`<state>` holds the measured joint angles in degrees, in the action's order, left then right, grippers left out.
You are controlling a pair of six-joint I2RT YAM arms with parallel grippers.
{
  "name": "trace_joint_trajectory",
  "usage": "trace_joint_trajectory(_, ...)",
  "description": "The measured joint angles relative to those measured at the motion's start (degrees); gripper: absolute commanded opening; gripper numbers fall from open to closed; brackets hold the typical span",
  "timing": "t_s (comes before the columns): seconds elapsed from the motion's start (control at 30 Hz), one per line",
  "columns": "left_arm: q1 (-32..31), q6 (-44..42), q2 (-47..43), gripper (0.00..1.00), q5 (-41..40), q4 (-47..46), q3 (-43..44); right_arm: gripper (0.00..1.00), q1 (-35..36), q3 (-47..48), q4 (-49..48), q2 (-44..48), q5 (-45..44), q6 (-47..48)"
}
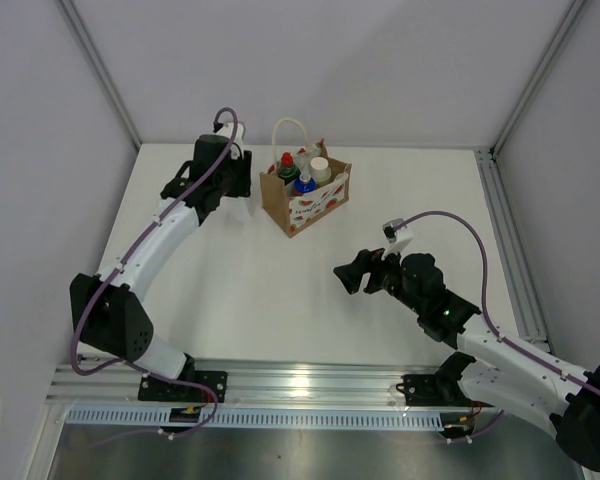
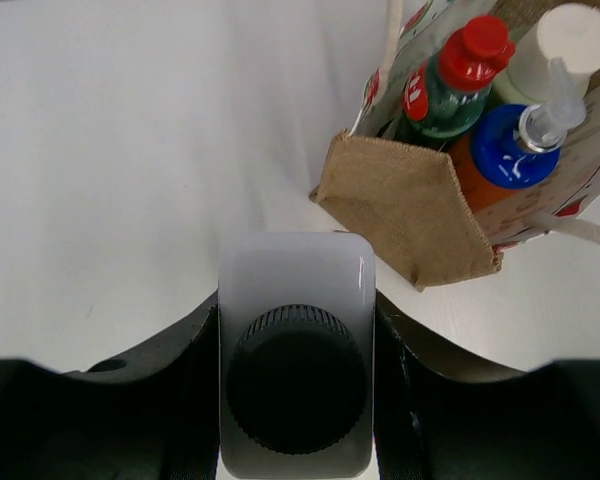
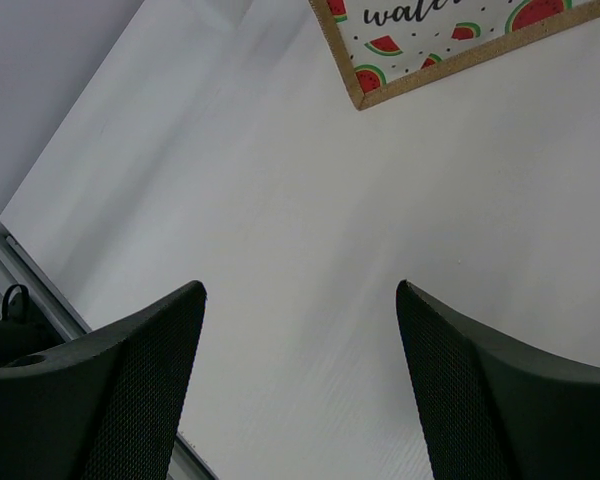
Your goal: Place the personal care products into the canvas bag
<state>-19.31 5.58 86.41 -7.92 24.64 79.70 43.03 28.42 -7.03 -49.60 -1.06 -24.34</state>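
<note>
Left wrist view: left fingers (image 2: 185, 350) clamp the white black-capped bottle (image 2: 295, 295) just beside the canvas bag (image 2: 405, 215), so raise it over the open top, lower upright; right fingers (image 3: 110, 390) hang wide, empty.

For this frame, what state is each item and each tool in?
canvas bag: upright on the table, top open, three bottles inside.
red-capped green bottle: upright in bag, capped.
blue-capped orange bottle: in bag, capped.
white-capped bottle: in bag, capped.
black-capped translucent bottle: capped, outside bag, gripped by left tool.
left tool: shut on that bottle.
right tool: open, holding nothing.
</note>
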Motion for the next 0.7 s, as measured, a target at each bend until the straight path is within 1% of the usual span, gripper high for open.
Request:
trace_joint_trajectory(0.23, -0.83, -0.02, 0.0, 0.0, -0.46, 2.95, -2.73, 0.81, 0.0, 0.0, 0.02, 0.0, 0.02, 0.0)
trace_joint_trajectory(0.43, -4.22, -0.11, -0.81, 0.0, -1.38, 5.09, -4.81, 0.81, 0.0, 0.0, 0.02, 0.09, 0.0, 0.0)
trace_joint_trajectory(0.7, -7.93, 0.42, -4.61, 0.0, -0.66, 9.01, -5.01, 0.81, 0.0, 0.0, 0.11, 0.59, -0.2, 0.0)
